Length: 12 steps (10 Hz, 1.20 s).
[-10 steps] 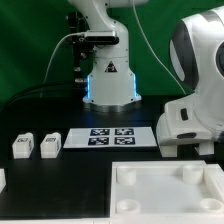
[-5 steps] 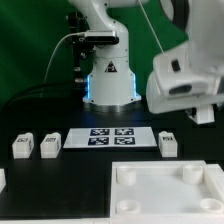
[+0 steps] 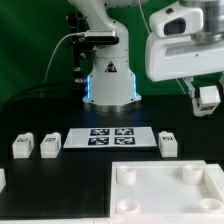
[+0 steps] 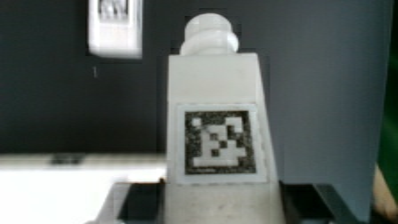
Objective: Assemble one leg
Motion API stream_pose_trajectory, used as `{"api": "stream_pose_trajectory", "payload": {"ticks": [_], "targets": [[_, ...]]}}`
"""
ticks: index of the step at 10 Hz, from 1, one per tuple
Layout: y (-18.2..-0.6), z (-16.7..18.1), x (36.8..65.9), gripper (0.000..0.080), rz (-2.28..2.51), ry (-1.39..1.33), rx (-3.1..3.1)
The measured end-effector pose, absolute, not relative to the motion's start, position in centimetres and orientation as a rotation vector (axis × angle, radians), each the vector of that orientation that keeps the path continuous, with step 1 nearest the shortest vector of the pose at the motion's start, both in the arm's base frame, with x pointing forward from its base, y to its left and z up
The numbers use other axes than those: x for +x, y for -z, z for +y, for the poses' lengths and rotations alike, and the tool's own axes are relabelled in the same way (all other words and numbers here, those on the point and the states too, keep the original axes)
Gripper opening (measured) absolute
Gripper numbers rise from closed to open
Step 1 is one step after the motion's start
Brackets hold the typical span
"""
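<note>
My gripper (image 3: 207, 101) is raised high at the exterior view's right and is shut on a white leg (image 3: 207, 96) that hangs between its fingers. In the wrist view the held leg (image 4: 221, 110) fills the middle, its square marker tag facing the camera and its round peg pointing away, with the gripper (image 4: 222, 205) clamped on its near end. Three more legs stand on the black table: two (image 3: 21, 146) (image 3: 50, 145) at the left and one (image 3: 169, 143) at the right. One of them (image 4: 116, 30) shows in the wrist view.
The large white tray-like top (image 3: 160, 205) with round corner sockets lies at the front right. The marker board (image 3: 110, 137) lies mid-table before the robot base (image 3: 110, 85). A white piece (image 3: 2, 179) shows at the left edge.
The arm has risen from low over the table's right side to high up, carrying the leg with it. The leg at the right, hidden before, is now uncovered.
</note>
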<state>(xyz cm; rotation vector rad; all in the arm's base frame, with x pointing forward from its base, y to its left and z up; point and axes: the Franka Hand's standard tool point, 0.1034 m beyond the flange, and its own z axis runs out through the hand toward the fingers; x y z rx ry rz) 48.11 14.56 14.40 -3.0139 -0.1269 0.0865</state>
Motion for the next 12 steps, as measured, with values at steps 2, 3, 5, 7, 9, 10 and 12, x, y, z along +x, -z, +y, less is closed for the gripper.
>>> {"api": "stream_pose_trajectory", "payload": {"ticks": [2, 3, 5, 7, 9, 10, 12], "targets": [[-18.0, 13.0, 54.1, 0.0297, -0.153, 0.240, -2.993], [-19.2, 13.3, 56.1, 0.0297, -0.174, 0.412, -2.976], [-20.0, 13.1, 56.9, 0.0297, -0.164, 0.735, -2.911], [-19.6, 12.9, 56.5, 0.0297, -0.151, 0.918, -2.853], [-19.2, 12.5, 56.6, 0.0297, -0.170, 0.921, -2.859], [-18.3, 11.3, 57.5, 0.0297, -0.206, 0.967, -2.863], [-17.6, 10.8, 61.3, 0.0297, -0.216, 1.025, -2.841]]}}
